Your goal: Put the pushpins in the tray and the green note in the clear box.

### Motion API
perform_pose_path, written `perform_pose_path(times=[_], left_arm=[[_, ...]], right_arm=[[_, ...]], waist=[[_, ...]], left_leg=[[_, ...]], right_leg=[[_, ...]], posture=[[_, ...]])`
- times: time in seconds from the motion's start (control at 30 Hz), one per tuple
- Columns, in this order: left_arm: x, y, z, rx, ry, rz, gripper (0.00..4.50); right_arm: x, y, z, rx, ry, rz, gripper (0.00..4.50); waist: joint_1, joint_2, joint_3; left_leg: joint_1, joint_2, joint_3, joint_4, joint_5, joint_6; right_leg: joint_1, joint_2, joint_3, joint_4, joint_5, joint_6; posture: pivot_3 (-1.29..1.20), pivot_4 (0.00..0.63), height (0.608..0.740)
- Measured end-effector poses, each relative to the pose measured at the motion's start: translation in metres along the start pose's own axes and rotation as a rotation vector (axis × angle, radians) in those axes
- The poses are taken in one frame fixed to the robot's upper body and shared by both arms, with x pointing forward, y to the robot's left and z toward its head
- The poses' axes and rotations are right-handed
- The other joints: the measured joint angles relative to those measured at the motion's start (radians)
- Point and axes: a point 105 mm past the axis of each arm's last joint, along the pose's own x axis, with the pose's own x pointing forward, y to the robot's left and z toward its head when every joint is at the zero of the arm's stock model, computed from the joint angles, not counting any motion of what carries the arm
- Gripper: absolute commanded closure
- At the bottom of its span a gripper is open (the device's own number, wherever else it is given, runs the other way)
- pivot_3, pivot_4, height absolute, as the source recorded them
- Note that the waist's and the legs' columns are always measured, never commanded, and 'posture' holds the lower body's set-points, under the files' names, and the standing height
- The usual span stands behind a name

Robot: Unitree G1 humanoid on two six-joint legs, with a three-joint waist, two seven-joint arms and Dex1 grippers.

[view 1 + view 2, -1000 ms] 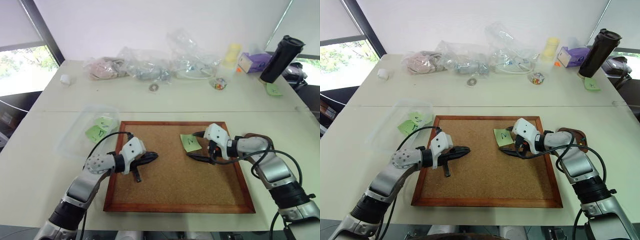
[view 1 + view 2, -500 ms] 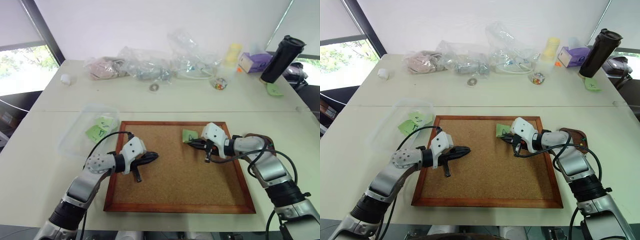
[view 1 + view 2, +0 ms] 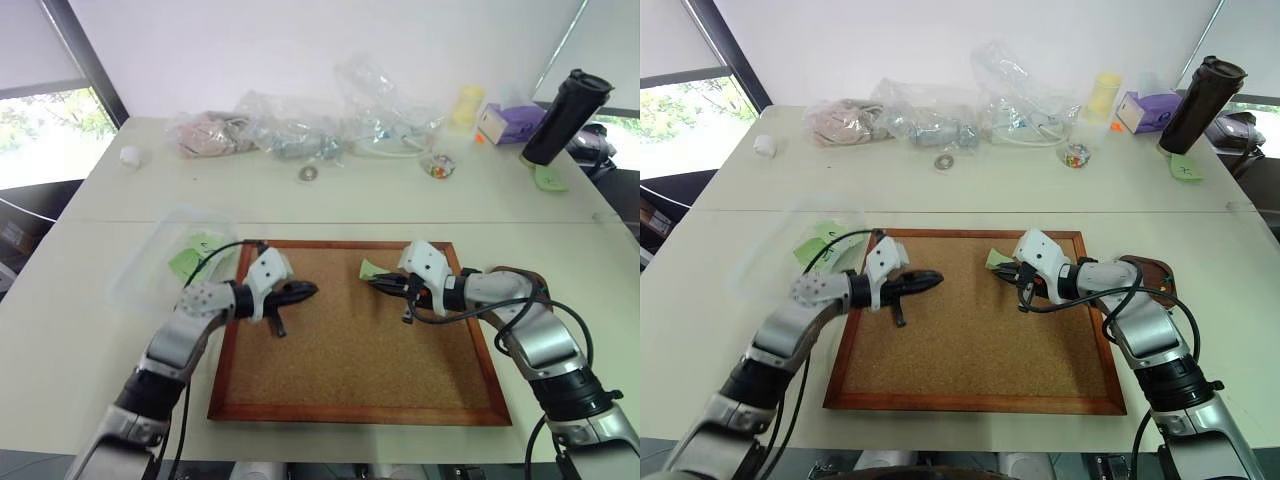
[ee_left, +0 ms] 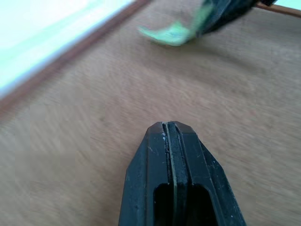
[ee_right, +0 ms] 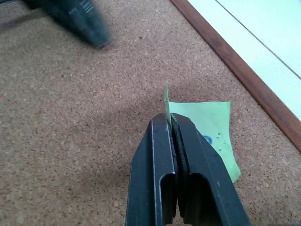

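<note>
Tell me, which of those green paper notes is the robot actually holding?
The green note over the corkboard, pinched in the right tool. The others lie in the clear box and by the black tumbler.

Corkboard (image 3: pixel 350 350) up front — clear plastic bags (image 3: pixel 300 130) and black tumbler (image 3: pixel 562 118) behind.

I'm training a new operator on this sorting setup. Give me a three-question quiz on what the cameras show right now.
1. True or false: the right gripper is shut on the green note.
2. Which surface lies under both grippers? A) corkboard B) bare table C) clear box
3. Fill in: the left gripper is shut and holds ____.

Key: 1 true; 2 A; 3 nothing.
</note>
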Motion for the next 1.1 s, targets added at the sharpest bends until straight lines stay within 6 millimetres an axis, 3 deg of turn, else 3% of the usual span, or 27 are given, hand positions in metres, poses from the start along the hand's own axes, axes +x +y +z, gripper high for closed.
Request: perform_pose_path(times=[0.1,0.23,0.37,0.57,1.1], left_arm=[[0.012,0.002,0.019,0.145,-0.056,-0.077,4.50],[0.025,-0.004,0.023,0.239,-0.092,-0.156,4.50],[0.030,-0.007,0.015,0.286,-0.079,-0.203,3.07],[0.032,-0.002,0.022,0.422,-0.106,-0.218,0.07],[0.056,0.003,0.020,0.575,-0.163,-0.202,0.02]], right_arm=[[0.000,0.001,0.001,0.002,0.002,0.005,4.43],[0.000,0.004,0.006,-0.007,-0.008,0.013,4.43],[0.000,0.004,0.006,-0.004,-0.006,0.011,4.50],[0.000,0.004,0.006,0.003,-0.001,0.011,4.50],[0.000,0.014,0.020,0.019,-0.026,0.056,4.50]], waist=[[0.000,0.000,0.000],[-0.002,-0.001,0.001],[-0.002,-0.001,0.002],[0.000,-0.002,0.002],[-0.001,-0.002,0.003]], left_leg=[[0.000,-0.001,0.000,0.000,0.000,0.000],[0.000,-0.001,0.000,-0.001,0.000,0.000],[0.000,-0.001,0.000,-0.001,0.000,0.000],[0.000,-0.001,0.000,0.000,0.000,0.000],[0.000,-0.001,0.000,0.000,0.000,0.000]], right_leg=[[-0.001,0.000,0.000,0.000,0.000,0.000],[-0.001,0.001,0.000,0.000,0.000,0.000],[-0.002,0.002,-0.001,0.000,0.000,0.000],[-0.002,0.002,-0.001,0.000,0.000,0.000],[-0.002,0.004,-0.002,0.001,0.000,0.000]], posture=[[0.00,0.150,0.740],[0.00,0.150,0.740],[0.00,0.150,0.740],[0.00,0.150,0.740],[0.00,0.150,0.740]])
